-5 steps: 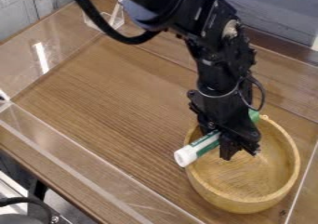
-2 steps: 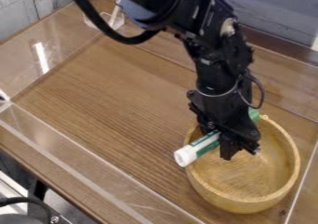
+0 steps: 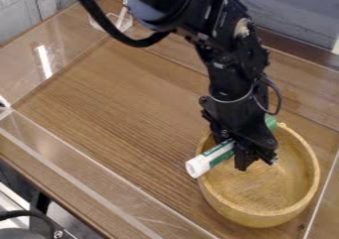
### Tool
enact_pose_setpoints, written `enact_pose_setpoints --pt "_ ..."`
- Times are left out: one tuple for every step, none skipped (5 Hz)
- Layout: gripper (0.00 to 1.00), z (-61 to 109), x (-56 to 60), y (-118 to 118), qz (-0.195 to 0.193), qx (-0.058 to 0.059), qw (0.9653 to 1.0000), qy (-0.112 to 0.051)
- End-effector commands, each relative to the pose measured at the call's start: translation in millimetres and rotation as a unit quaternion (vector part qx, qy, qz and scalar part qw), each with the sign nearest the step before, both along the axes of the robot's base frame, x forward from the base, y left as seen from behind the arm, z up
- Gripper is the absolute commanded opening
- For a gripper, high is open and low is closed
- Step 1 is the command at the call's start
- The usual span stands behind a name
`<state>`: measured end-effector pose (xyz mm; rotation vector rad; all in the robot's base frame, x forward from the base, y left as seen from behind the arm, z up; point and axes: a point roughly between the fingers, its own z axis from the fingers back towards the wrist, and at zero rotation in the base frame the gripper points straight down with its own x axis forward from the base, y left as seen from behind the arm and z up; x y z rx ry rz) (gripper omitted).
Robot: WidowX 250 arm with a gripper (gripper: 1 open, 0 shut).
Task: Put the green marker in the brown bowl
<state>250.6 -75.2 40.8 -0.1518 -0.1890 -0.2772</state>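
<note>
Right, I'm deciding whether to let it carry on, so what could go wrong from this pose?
The green marker slants across the edge of the brown bowl, its white end sticking out past the rim. If the gripper lets go here, the marker could tip outward onto the table.

The gripper also sits low by the bowl's far-left edge, so pressing further down might tilt or push the bowl.

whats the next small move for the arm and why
Probably a small shift toward the middle of the brown bowl before letting go: the gripper holds the green marker with its white end out past the rim.
</note>
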Motion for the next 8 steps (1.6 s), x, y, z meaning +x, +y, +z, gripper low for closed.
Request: enact_pose_setpoints --pt "0.0 -8.8 -0.4 3.2 -0.001 0.002 0.9999 0.01" --pt "0.0 -9.4 -0.7 2.3 -0.001 0.0 0.9999 0.012" --pt "0.0 -10.2 -0.9 2.1 -0.002 -0.002 0.9999 0.014" --pt "0.0 -11.0 -1.1 1.8 -0.003 -0.003 0.9999 0.015" --pt "0.0 -11.9 -1.2 1.5 -0.004 -0.004 0.9998 0.017" --pt "0.0 -12.7 -1.4 1.2 -0.005 -0.005 0.9998 0.018" --pt "0.0 -13.3 -1.5 1.0 -0.006 -0.007 0.9998 0.02" --pt "0.0 -13.8 -1.6 0.8 -0.007 -0.008 0.9997 0.022"
